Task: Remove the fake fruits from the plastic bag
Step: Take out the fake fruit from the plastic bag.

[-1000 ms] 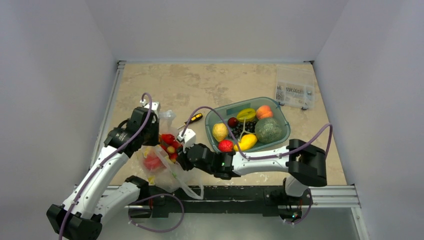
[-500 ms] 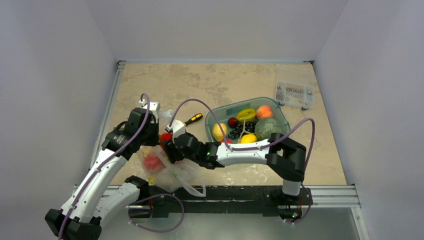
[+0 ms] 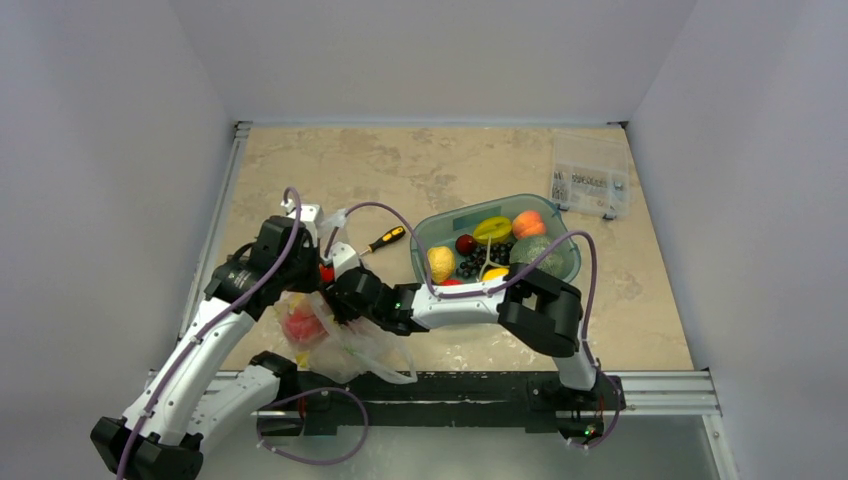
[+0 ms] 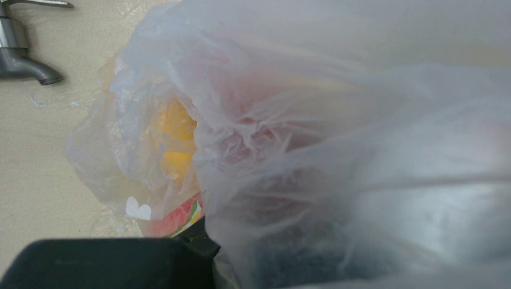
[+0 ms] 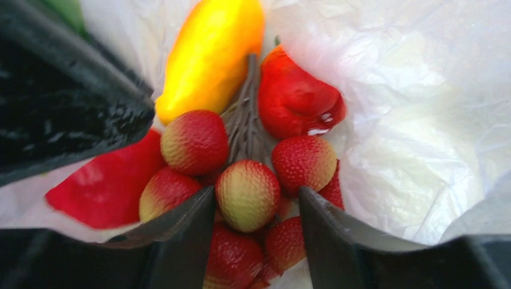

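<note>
While your right end effector [image 5: 253,195] is gaping around the red bunch [image 5: 304,162] — gripping nothing — you're risking pinching the plastic bag [image 5: 410,120] too; the left end effector [image 3: 304,270] is gripping the bag.

White left arm [image 3: 205,340] and right arm [image 3: 455,303], black joints, looping purple cables [image 3: 372,205].

I log from the wrist views:
- plastic bag [image 4: 361,108]: thin milky film, crinkled, faint sheen.
- Berry bunch [image 5: 247,192]: glossy moulded plastic, pitted skin.
- Yellow-orange oval fruit [image 5: 211,54]: smooth, glossy.
- Right gripper [image 5: 252,201]: matt black, finely grained.
- Tabletop [image 3: 400,170]: matt, mottled beige, stone-look.
</note>
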You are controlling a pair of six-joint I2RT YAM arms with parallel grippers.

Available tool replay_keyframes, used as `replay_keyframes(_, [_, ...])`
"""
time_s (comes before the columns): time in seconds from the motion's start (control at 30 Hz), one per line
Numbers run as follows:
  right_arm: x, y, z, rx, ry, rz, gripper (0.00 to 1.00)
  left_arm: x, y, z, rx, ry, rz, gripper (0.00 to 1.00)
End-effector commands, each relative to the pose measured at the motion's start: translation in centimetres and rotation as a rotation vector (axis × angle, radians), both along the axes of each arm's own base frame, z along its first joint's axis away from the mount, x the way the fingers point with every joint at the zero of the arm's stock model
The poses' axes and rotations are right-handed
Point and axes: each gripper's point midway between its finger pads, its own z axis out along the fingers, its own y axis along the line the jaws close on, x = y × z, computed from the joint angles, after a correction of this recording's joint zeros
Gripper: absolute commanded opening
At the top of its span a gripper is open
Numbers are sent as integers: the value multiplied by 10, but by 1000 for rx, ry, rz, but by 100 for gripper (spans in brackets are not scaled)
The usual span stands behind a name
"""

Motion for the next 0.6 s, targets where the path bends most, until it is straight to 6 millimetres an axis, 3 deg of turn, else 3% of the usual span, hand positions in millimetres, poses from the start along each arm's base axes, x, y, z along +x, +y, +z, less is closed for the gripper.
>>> replay_keyframes(0.0, [19, 6, 17, 18, -72, -59, 45, 7, -7, 7, -28, -41, -28, 0])
replay_keyframes(0.13, [23, 6, 24, 34, -89, -77, 30, 7, -8, 7, -30, -42, -31, 0])
replay_keyframes(0.23, [21, 4, 33, 53, -92, -80, 10, 7, -8, 7, -28, -39, -33, 0])
replay_keyframes(0.37, [21, 0, 53, 92, -104, -83, 5, 6, -6, 8, -26, -43, -27, 0])
replay_keyframes(0.57, [16, 0, 109, 230, -111, -74, 0, 6, -6, 9, -27, -49, -21, 0])
